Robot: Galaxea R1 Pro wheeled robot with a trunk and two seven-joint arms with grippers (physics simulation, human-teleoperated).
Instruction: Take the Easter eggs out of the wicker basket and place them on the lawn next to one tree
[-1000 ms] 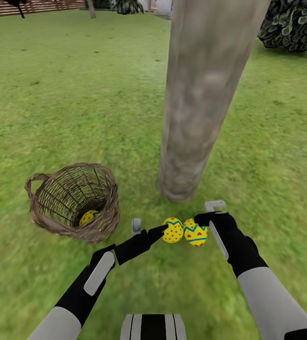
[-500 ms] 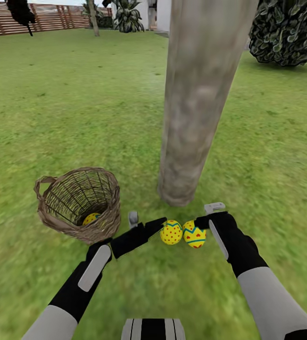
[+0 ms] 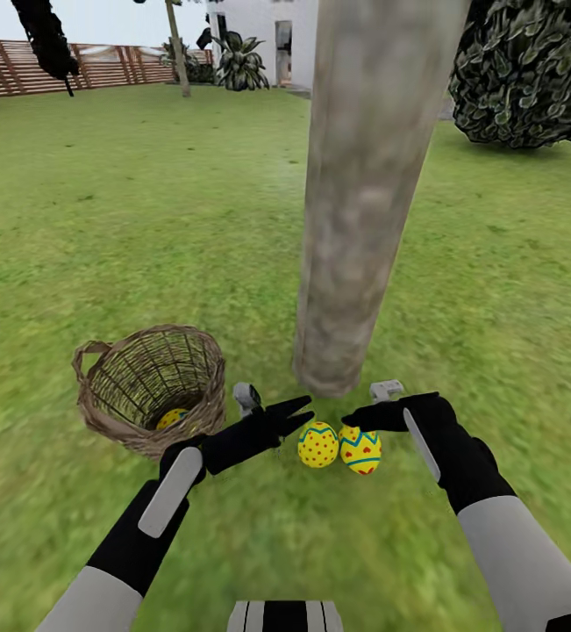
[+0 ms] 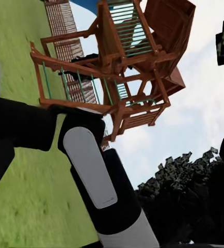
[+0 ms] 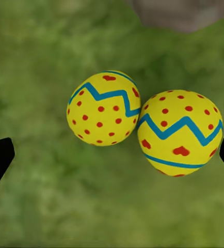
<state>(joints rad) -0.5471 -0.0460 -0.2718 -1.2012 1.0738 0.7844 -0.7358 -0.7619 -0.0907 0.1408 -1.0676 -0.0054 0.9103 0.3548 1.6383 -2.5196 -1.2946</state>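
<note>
Step in hand: two Easter eggs (image 3: 339,446) lie touching on the lawn (image 3: 101,219) just at the foot of the tree (image 3: 355,228); I judge the second placement done and the third egg left to fetch.
Third egg: third egg (image 3: 172,418) sits low inside the wicker basket (image 3: 118,421), which stands near the tree.
Right gripper (image 3: 362,420): spread wide, holding nothing, poised above the placed pair.
Left gripper (image 3: 289,412): fingers apart, empty, between basket and tree-side eggs.
Next move: likely reaching the left gripper down through the basket's mouth, clear of the rim.
</note>
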